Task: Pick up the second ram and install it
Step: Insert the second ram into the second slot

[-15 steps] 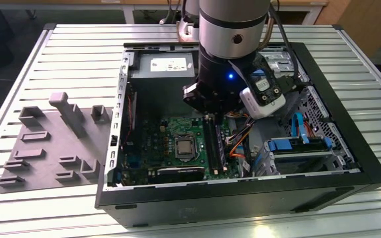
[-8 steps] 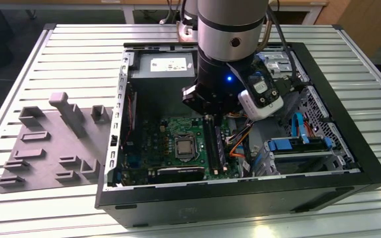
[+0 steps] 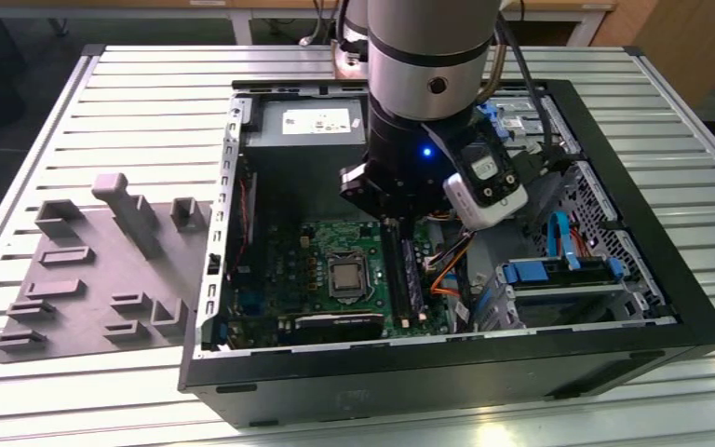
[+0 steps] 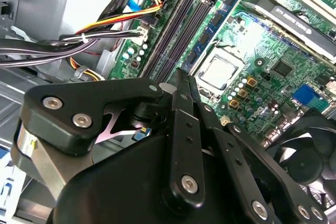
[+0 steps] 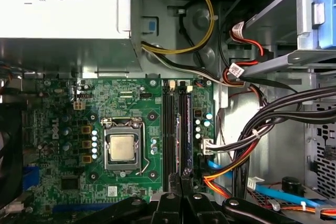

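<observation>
Gripper (image 5: 181, 184), fingers closed on the second ram, hovers over the green motherboard (image 5: 68, 129); the second ram (image 5: 188, 129) is held above the slots beside the processor socket (image 5: 123, 148).

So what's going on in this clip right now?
A robot arm is reaching down into an open computer case. Its gripper sits low over the memory slots on the green motherboard, beside the bare processor. A dark memory stick is held in the gripper. The grey holder tray lies outside.

The claw (image 3: 393, 226) probably hides part of the second ram (image 5: 188, 129).
</observation>
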Available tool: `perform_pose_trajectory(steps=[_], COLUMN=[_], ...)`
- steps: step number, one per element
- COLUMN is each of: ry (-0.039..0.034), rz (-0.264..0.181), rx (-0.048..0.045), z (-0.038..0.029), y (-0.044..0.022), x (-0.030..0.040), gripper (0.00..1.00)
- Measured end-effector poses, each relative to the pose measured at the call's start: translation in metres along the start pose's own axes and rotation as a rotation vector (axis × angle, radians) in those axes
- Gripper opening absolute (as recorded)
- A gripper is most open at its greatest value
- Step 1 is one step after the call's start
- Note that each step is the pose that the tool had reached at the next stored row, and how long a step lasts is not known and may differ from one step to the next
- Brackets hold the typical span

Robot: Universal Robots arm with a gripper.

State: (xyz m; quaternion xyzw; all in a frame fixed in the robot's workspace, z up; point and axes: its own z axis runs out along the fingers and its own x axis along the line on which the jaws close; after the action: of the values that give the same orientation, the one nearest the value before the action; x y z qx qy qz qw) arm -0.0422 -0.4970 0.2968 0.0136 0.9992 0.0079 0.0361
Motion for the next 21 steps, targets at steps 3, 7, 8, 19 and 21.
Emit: perform_pose_trajectory(steps=[3,7,8,19,21], ry=[-0.0003,-0.0005,-0.0006,-0.0009,-0.0009], rz=[0.0,0.0,0.0,0.0,0.0], rx=[0.0002,0.0003,0.0003,0.0003,0.0004], z=[0.0013,0.0029,0.0033,0.0113,0.013], y=[0.0,-0.0001,-0.0001,-0.0002,-0.0003], x=[0.0004,0.0008,0.0009,0.0017,0.0019], gripper=[0.12,0.12,0.12,0.12,0.12])
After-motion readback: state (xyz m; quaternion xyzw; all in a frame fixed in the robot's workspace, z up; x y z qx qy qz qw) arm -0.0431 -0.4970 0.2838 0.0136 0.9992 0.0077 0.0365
